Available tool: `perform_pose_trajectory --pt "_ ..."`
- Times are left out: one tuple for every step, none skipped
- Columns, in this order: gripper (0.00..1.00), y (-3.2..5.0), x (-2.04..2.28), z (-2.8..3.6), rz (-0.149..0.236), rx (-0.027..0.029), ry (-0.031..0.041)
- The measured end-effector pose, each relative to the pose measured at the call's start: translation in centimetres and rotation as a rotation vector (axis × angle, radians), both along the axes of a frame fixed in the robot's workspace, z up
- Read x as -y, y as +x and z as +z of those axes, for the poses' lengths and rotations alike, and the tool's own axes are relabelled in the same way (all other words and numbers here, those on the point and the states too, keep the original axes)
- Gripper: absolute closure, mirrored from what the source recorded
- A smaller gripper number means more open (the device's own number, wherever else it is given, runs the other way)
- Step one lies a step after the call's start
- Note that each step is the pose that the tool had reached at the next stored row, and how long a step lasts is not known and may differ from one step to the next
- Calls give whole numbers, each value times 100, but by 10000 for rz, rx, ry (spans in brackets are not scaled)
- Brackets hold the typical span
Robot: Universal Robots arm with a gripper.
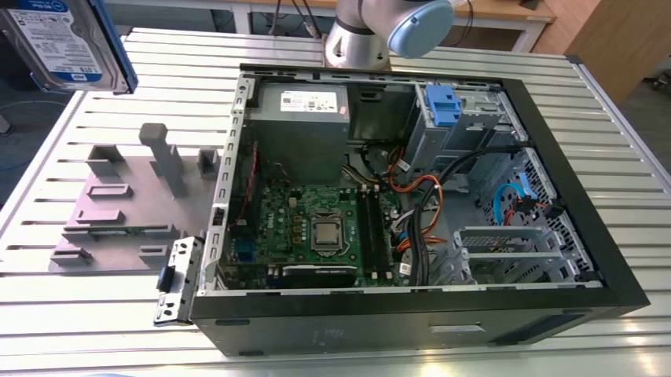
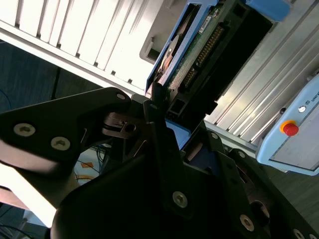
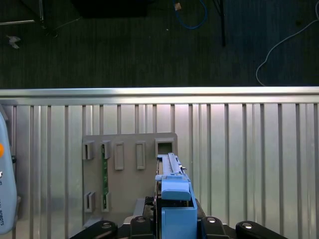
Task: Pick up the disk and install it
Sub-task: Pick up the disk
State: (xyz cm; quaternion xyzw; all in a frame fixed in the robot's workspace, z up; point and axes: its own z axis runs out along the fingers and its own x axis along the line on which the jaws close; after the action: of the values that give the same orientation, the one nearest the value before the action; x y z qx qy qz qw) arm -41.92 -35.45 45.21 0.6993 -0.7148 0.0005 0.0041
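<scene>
Exterior view, disk: the disk (image 1: 58, 39) hangs in the air well above the grey fixture (image 1: 137, 204), out toward the exterior view's left, with its label face toward the camera and a blue rail down one edge
Exterior view, surroundings: the open computer case (image 1: 419, 322) lies on its side on the slatted desk (image 1: 94, 314), just beside the fixture on the exterior view's right; the arm (image 1: 383, 31) rises beyond the case
Exterior view, writing: the disk carries a blue-and-white label with lines of print and barcodes, and the grey box (image 1: 304, 118) inside the case has a small white sticker
Second wrist view, gripper: the gripper (image 2: 159, 114) is pressed together on one end of the disk, pinching it, so rail and circuit side show edge-on
Second wrist view, why: gripping it by the end probably keeps the rails free
First wrist view, position: the disk stands on edge at the fixture's right edge in this view, its blue end nearest the gripper
First wrist view, progress: the disk is out of the fixture, so pick-up looks done; installation is not
</scene>
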Motion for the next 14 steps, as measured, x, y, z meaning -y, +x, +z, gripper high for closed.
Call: perform_pose_trajectory --pt "63 0 0 2 0 -1 0" --pt "63 0 0 18 0 -1 0" --pt "63 0 0 34 0 -1 0" --pt "63 0 0 36 0 0 0" --pt "63 0 0 37 0 0 0" --pt "63 0 0 39 0 -1 0" --pt "63 0 0 41 0 -1 0" --pt "63 0 0 43 0 -1 0" --pt "63 0 0 44 1 0 0" --pt "63 0 0 46 0 -1 0" --pt "63 0 0 48 0 -1 0" --pt "63 0 0 50 0 0 0" --pt "63 0 0 51 0 0 0" --pt "63 0 0 53 0 0 0"
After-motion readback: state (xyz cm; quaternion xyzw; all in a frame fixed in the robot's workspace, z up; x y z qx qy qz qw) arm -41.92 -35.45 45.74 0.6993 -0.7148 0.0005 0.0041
